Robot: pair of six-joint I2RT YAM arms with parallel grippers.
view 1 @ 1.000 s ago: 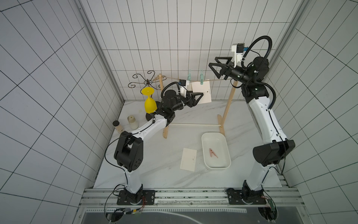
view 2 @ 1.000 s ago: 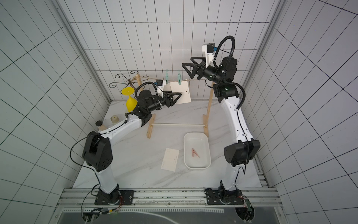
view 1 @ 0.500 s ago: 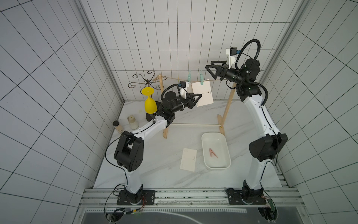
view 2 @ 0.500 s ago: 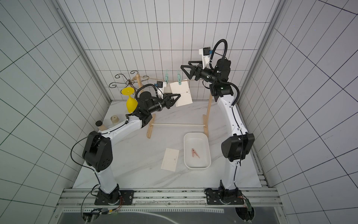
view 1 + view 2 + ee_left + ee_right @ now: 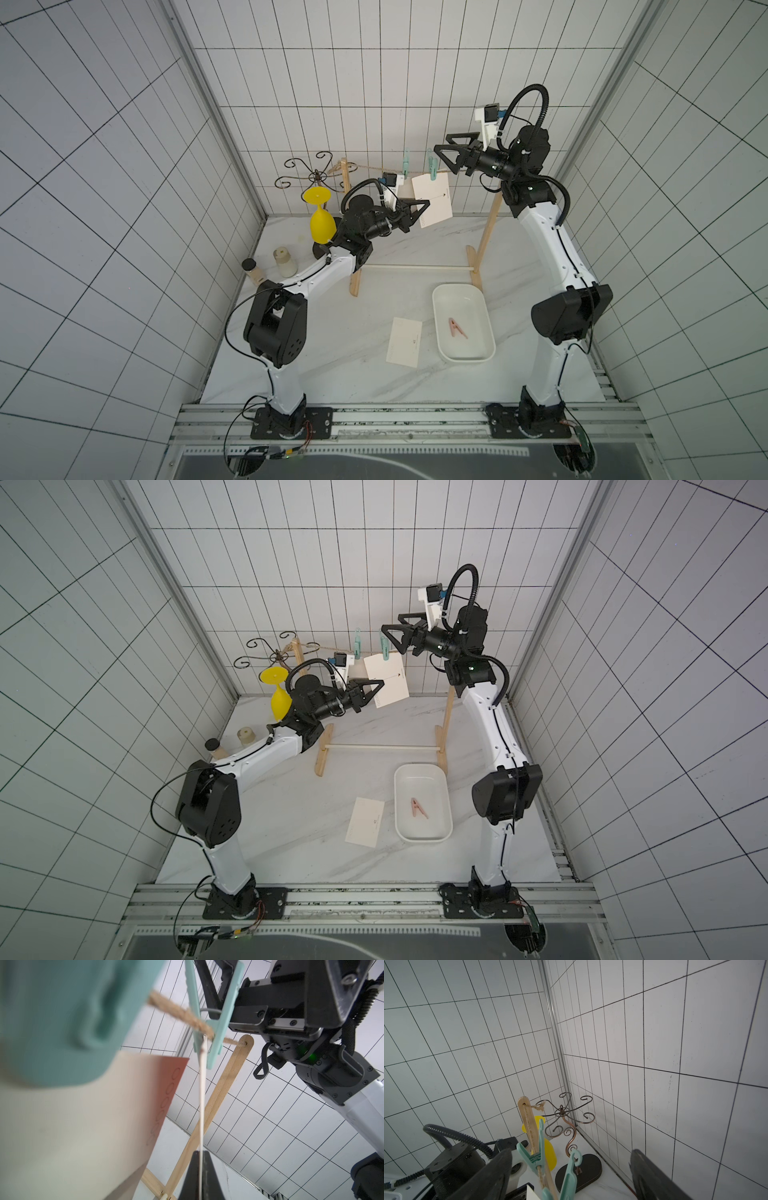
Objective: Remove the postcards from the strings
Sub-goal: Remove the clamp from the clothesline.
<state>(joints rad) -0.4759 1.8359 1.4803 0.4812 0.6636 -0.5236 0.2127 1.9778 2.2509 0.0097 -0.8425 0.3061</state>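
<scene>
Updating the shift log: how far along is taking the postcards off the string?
Done: one off-white paper postcard lies on the marble table. In hand: the left gripper is shut on the left edge of a hanging postcard, and the open right gripper is beside its teal plastic clothespin. Remaining: that card and a second pegged postcard are on the tan twine string.

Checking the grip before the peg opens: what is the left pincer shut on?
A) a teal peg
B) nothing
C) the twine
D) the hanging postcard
D: the left pincer is shut on the hanging postcard, its left edge clamped, as the left wrist view shows.
</scene>
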